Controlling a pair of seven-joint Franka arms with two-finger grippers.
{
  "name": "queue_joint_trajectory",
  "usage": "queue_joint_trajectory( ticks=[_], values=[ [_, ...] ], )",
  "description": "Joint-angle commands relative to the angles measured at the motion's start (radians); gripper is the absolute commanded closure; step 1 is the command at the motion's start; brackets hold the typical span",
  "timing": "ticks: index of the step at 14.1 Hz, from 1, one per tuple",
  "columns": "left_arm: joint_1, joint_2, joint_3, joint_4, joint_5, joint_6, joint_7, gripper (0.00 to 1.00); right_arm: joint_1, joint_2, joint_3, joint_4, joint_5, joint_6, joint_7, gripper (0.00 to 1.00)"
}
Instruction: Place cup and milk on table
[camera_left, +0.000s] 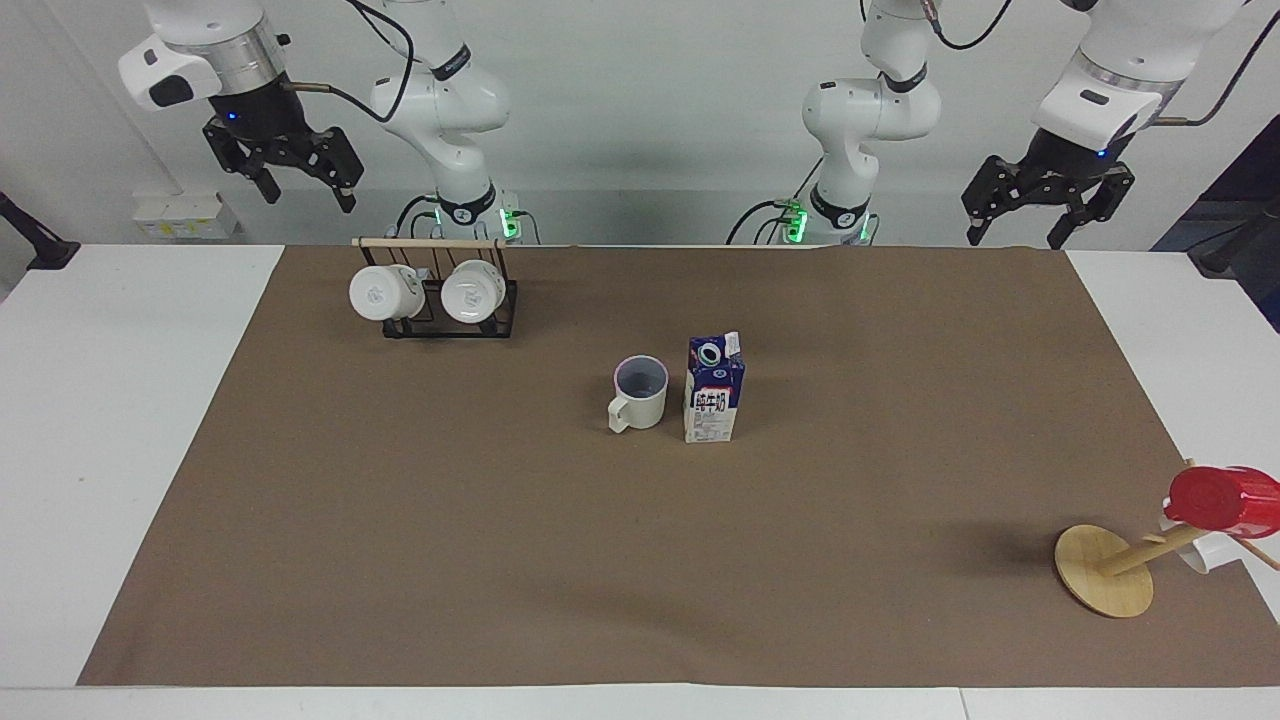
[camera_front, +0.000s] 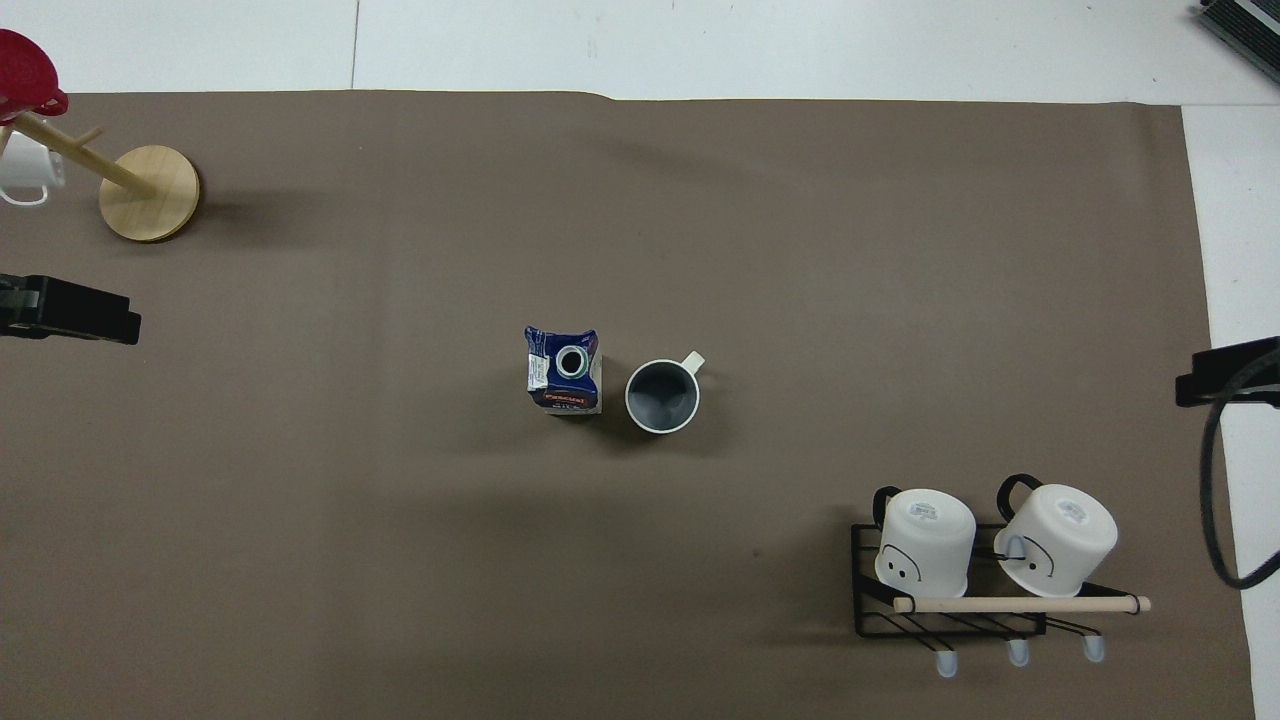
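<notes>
Two things matter to me, and both already stand upright at the middle of the frame on the brown sheet of the desk: the cup, a cream mug with a grey-blue inside and its loop handle toward the lower left in the facing view, and the milk, a small gable-top carton just beside it, apart by a narrow gap. I judge the cup stiff, fairly heavy for its size, smooth and breakable, so I would take it across the rim wall or by the handle and set it down softly. The milk looks light and soft-walled; its gable top is crumpled, so I would pinch the white lower body across two flat faces, gently, since a hard squeeze could buckle it or push liquid out at the teal-ringed cap. Even with both standing on the desk, the task looks barely begun. My left fingers hang spread and empty at the upper right of the facing view, over the desk's edge by the robots; my right fingers hang spread and empty at the upper left, above the black rack holding two whiter mugs. At the lower right, a wooden stand carries a red cup.
</notes>
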Motion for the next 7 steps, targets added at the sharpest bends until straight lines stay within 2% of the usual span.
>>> queue_joint_trajectory(
  ticks=[1, 7],
  values=[
    [0.015, -0.009, -0.009, -0.002, 0.016, -0.018, 0.014, 0.00, -0.002, -0.003, 0.001, -0.009, 0.000, 0.020, -0.008, 0.00],
    [0.016, -0.011, -0.009, -0.007, 0.016, -0.016, 0.014, 0.00, -0.002, -0.006, -0.001, -0.013, 0.001, 0.020, -0.012, 0.00]
  ],
)
